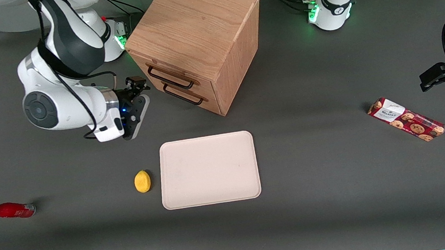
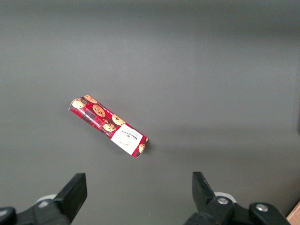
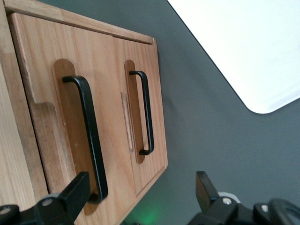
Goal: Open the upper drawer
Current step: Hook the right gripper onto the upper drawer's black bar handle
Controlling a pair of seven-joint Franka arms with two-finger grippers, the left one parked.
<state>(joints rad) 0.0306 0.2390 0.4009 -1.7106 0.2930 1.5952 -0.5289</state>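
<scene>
The light-oak cabinet [image 1: 194, 23] stands at the back of the table with its two drawers facing the working arm's end. The upper drawer [image 1: 200, 81] is shut, and its black bar handle [image 1: 170, 79] lies above the bottom drawer's matching handle [image 1: 183, 96]. In the right wrist view the upper drawer [image 3: 42, 70] and its handle [image 3: 89, 136] show beside the bottom drawer's handle [image 3: 146, 112]. My right gripper [image 1: 142, 98] hovers in front of the drawers, a short way off. It is open and empty [image 3: 140, 185], and one fingertip [image 3: 77, 187] lines up near the end of the upper handle.
A beige tray [image 1: 208, 169] lies nearer the front camera than the cabinet, with a lemon [image 1: 142, 181] beside it. A red bottle [image 1: 9, 210] lies toward the working arm's end. A cookie packet [image 1: 406, 118] lies toward the parked arm's end and shows in the left wrist view [image 2: 108, 126].
</scene>
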